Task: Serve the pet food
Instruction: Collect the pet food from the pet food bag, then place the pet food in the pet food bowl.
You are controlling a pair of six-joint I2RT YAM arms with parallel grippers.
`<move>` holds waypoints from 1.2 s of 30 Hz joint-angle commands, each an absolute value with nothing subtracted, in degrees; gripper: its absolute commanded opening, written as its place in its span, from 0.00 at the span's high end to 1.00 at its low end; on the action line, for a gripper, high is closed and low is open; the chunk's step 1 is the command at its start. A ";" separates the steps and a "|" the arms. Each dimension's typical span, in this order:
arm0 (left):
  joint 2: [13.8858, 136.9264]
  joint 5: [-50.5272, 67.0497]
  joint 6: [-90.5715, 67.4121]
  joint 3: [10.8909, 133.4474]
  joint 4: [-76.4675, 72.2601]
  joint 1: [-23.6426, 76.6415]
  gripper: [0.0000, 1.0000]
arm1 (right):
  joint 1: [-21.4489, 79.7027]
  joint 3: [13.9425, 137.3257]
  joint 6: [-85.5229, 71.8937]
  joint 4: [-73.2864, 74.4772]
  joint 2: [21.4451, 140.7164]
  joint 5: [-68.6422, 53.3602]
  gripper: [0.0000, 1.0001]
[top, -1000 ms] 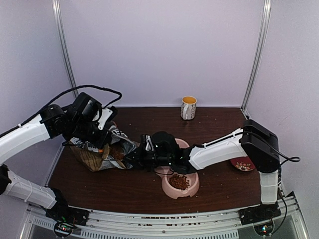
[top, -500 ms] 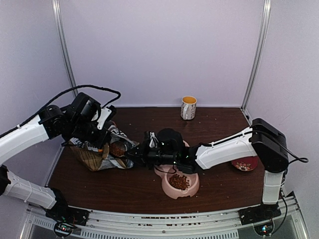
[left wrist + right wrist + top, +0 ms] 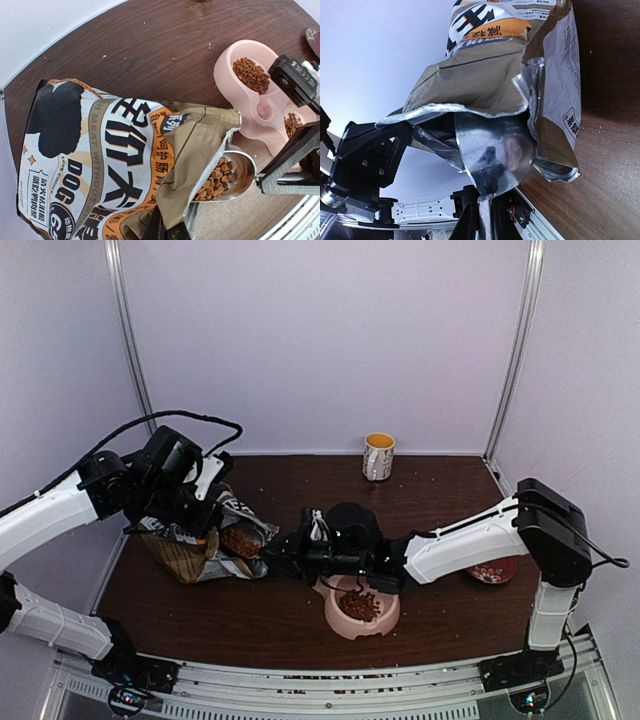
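The pet food bag [image 3: 185, 550] lies open on the table's left, and my left gripper [image 3: 205, 525] is shut on its upper edge. In the left wrist view my left gripper [image 3: 167, 226] pinches the brown flap of the bag [image 3: 100, 165]. A metal scoop [image 3: 239, 172] sticks out of the bag's mouth with pet food [image 3: 217, 179] in it. My right gripper [image 3: 287, 552] is shut on the scoop's handle. From the right wrist I see my right gripper [image 3: 485, 216] and the shiny underside of the scoop [image 3: 495, 150]. The pink double bowl [image 3: 392, 615] holds pet food [image 3: 360, 605].
A white and yellow mug [image 3: 378, 456] stands at the back. A small dark red dish [image 3: 490, 570] with kibble sits at the right edge, beside the right arm. Loose crumbs dot the brown table. The pink bowl [image 3: 243, 107] lies just right of the scoop.
My right arm has drawn back to the right, pulling the scoop with kibble partly out of the bag's mouth. The left arm and the bag have stayed put.
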State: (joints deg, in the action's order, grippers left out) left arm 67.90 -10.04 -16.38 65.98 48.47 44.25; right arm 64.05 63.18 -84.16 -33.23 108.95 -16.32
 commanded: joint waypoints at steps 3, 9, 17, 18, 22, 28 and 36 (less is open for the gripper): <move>66.10 -11.43 -15.91 67.11 40.52 44.34 1.00 | 64.25 67.71 -80.70 -22.09 106.87 -12.47 1.00; 66.15 -11.84 -15.85 67.01 40.65 44.38 1.00 | 64.25 68.23 -80.42 -16.84 106.01 -10.96 1.00; 66.09 -11.94 -15.67 67.04 40.71 44.38 1.00 | 64.30 70.66 -79.19 -9.37 104.77 -9.98 1.00; 66.09 -11.95 -15.70 67.04 40.70 44.38 1.00 | 64.25 71.00 -79.11 -9.37 104.93 -10.19 1.00; 66.09 -12.04 -15.71 67.06 40.84 44.39 1.00 | 64.25 71.07 -79.34 -10.52 104.71 -11.12 1.00; 65.84 -12.30 -15.65 66.98 40.83 44.38 1.00 | 64.28 67.84 -79.67 -15.73 103.03 -12.35 1.00; 65.64 -12.17 -15.64 66.97 40.78 44.38 1.00 | 64.07 62.42 -82.65 -28.04 102.33 -15.63 1.00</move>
